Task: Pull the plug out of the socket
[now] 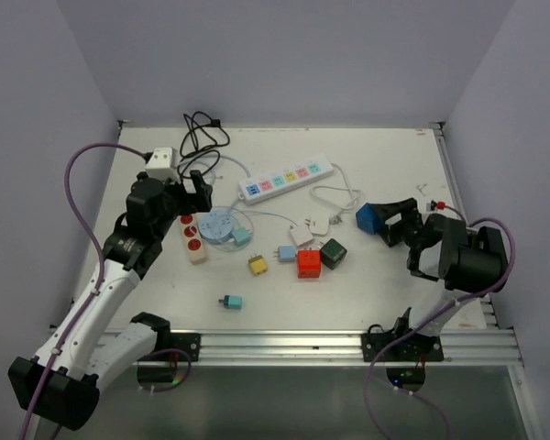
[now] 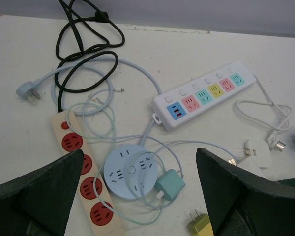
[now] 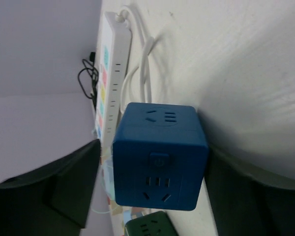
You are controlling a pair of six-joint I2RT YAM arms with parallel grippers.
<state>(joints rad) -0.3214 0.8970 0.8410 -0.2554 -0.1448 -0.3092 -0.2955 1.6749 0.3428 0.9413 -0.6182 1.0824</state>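
A round light-blue socket (image 1: 217,225) lies left of centre and also shows in the left wrist view (image 2: 130,171). A teal adapter (image 2: 169,186) lies against its rim with a thin cable looped over the socket; I cannot tell whether it is plugged in. My left gripper (image 1: 191,186) is open above and a little left of the socket, with its fingers wide apart (image 2: 137,196). A blue cube socket (image 1: 369,218) sits between the fingers of my right gripper (image 1: 392,225). In the right wrist view (image 3: 155,162), one finger is against the cube (image 3: 160,155) and a gap shows at the other. No plug shows in the cube.
A white power strip (image 1: 286,178) lies at the back. A beige strip with red sockets (image 1: 193,236) lies beside the round socket. A black cable (image 1: 202,133) is at the back left. A green cube (image 1: 333,253), a red cube (image 1: 309,262), a yellow plug (image 1: 258,265) and a white plug (image 1: 302,234) lie mid-table.
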